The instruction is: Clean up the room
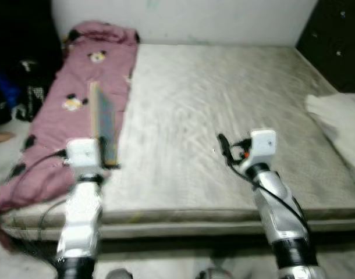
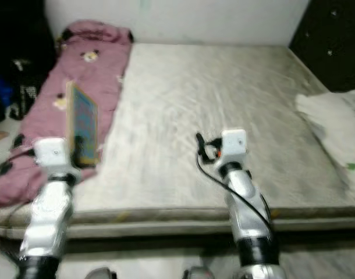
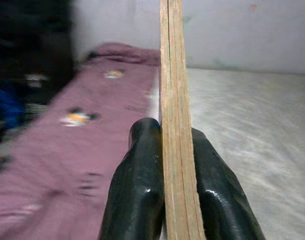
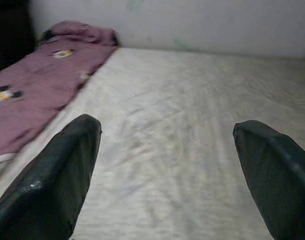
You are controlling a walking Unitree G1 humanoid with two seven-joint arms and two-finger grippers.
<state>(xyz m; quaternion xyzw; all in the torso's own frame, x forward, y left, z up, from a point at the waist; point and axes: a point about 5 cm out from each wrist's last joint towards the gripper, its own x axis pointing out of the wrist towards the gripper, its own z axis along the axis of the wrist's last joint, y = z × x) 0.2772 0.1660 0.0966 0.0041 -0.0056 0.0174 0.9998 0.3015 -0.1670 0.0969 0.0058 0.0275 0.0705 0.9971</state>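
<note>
We have the wooden board lifted and pinched upright in our left gripper [image 3: 175, 165] over the mattress [image 1: 224, 104] edge, our right gripper [image 4: 167, 170] spread empty, the pink blanket [image 1: 78, 99] and white cloth [image 1: 340, 116] still to tidy

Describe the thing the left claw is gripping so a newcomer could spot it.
Start at the bare grey mattress, then go to the pink blanket along its left side. Above it the left claw pinches a thin, flat wooden board upright: blue face, yellowish edges, the only rigid thing there.
</note>
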